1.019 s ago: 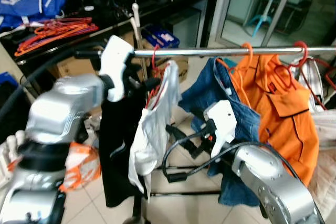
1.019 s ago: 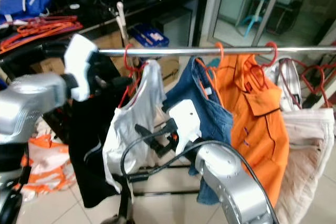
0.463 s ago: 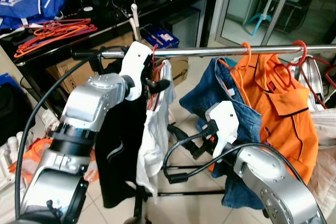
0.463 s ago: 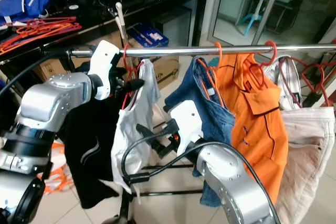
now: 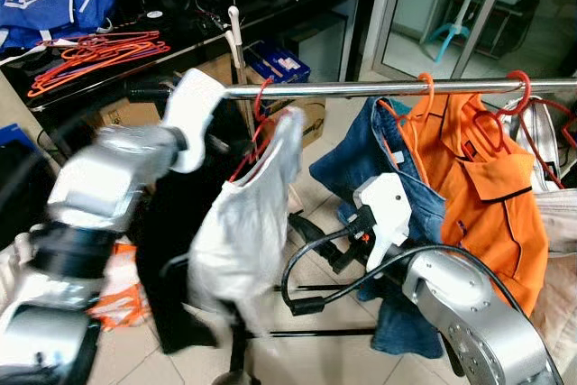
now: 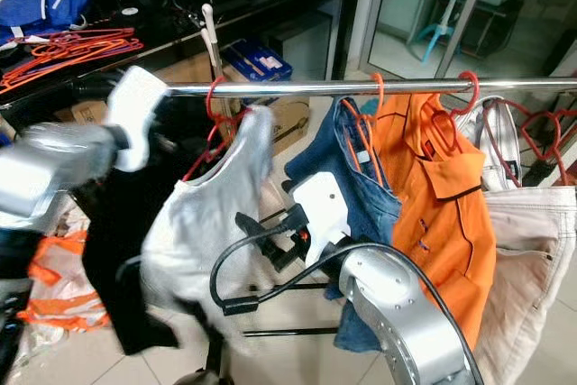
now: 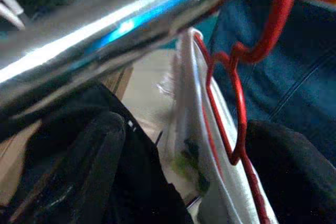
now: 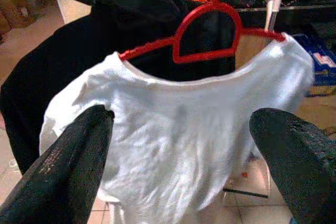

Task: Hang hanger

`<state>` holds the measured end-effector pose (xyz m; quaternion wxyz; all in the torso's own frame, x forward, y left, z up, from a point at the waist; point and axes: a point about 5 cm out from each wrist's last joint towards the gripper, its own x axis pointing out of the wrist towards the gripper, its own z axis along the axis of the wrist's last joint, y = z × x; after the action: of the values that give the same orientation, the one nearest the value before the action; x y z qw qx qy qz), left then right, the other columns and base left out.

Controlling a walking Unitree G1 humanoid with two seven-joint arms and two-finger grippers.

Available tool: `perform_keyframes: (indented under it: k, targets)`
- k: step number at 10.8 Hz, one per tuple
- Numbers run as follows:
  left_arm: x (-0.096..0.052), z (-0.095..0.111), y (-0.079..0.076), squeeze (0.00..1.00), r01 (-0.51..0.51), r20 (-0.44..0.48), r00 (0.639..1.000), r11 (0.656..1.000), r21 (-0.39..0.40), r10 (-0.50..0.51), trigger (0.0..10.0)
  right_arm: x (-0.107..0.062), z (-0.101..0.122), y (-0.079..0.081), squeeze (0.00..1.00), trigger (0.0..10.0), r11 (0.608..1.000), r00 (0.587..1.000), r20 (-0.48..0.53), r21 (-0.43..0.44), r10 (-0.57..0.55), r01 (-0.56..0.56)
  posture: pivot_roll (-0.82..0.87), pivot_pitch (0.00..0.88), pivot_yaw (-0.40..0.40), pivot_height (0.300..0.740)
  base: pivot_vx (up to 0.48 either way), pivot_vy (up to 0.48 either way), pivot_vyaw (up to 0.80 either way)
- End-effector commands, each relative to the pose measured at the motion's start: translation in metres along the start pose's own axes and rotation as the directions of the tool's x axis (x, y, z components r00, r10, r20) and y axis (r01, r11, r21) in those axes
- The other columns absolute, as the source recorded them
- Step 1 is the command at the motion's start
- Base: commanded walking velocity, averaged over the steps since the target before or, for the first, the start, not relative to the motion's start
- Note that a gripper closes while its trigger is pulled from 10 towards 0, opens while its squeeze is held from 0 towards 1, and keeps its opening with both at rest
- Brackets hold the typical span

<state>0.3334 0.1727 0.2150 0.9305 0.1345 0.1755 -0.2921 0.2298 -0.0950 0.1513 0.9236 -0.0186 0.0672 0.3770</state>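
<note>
A red hanger [image 5: 261, 105] carrying a white shirt [image 5: 242, 223] has its hook over the metal rail [image 5: 361, 89]. The shirt is blurred and faces broadside. My left arm [image 5: 117, 173] is raised at the rail's left end, also blurred. In the left wrist view my left gripper [image 7: 186, 129] is open just under the rail [image 7: 105, 30], with the hanger wire [image 7: 239, 114] just beyond its fingers [image 7: 89, 171]. Lower down, my right gripper [image 5: 313, 241] stands wide open and faces the white shirt [image 8: 178, 129] from a short way off.
Right of the shirt the rail holds blue jeans [image 5: 379, 160], an orange jacket [image 5: 478, 178] and pale clothes [image 6: 532, 250] on red hangers. A black garment [image 5: 171, 250] hangs to its left. A dark table [image 5: 90, 69] with loose orange hangers [image 5: 90, 47] stands behind.
My left arm has drawn back to the left and dropped a little from the hanger. The white shirt has swung and turned broadside. The right arm has hardly moved.
</note>
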Motion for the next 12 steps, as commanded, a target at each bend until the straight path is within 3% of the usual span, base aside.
perform_keyframes:
  k: [1, 4, 7, 9, 11, 12]
  targets:
    - [-0.006, 0.002, 0.003, 0.00, -0.003, 0.014, 1.000, 1.000, 0.010, 0.003, 10.0, 0.002, 0.001, -0.002, 0.00, 10.0, 1.000, 1.000, 0.008, -0.018, 0.006, -0.006, 0.01, 0.000, 0.038, 0.740, 0.000, 0.000, 0.00]
    - [-0.005, 0.002, 0.001, 0.00, -0.013, 0.049, 0.999, 0.999, 0.033, 0.011, 10.0, 0.004, 0.002, -0.003, 0.00, 10.0, 0.999, 1.000, 0.008, -0.027, 0.018, -0.017, 0.02, 0.000, 0.023, 0.740, 0.000, 0.000, 0.00]
    - [0.011, 0.015, -0.012, 0.00, 0.033, 0.142, 0.989, 0.999, 0.003, -0.033, 10.0, 0.005, 0.002, -0.003, 0.00, 10.0, 0.999, 1.000, 0.015, -0.024, 0.021, -0.021, 0.02, 0.000, 0.031, 0.740, 0.000, 0.000, 0.00]
    - [0.030, 0.008, -0.015, 0.00, 0.028, 0.123, 0.992, 0.999, 0.019, -0.030, 10.0, 0.006, 0.000, -0.001, 0.00, 10.0, 1.000, 1.000, 0.015, -0.021, 0.020, -0.020, 0.01, 0.000, 0.038, 0.740, 0.000, 0.000, 0.00]
    - [0.041, -0.002, -0.012, 0.00, -0.014, 0.080, 0.997, 0.999, 0.042, 0.010, 10.0, 0.005, 0.001, -0.001, 0.00, 10.0, 1.000, 1.000, 0.019, -0.021, 0.015, -0.015, 0.00, 0.000, 0.052, 0.740, 0.000, 0.000, 0.00]
    - [0.042, -0.001, -0.014, 0.00, 0.008, 0.085, 0.996, 1.000, 0.016, -0.010, 10.0, 0.005, 0.002, -0.001, 0.00, 10.0, 1.000, 1.000, 0.021, -0.021, 0.011, -0.011, 0.00, 0.000, 0.055, 0.740, 0.000, 0.000, 0.00]
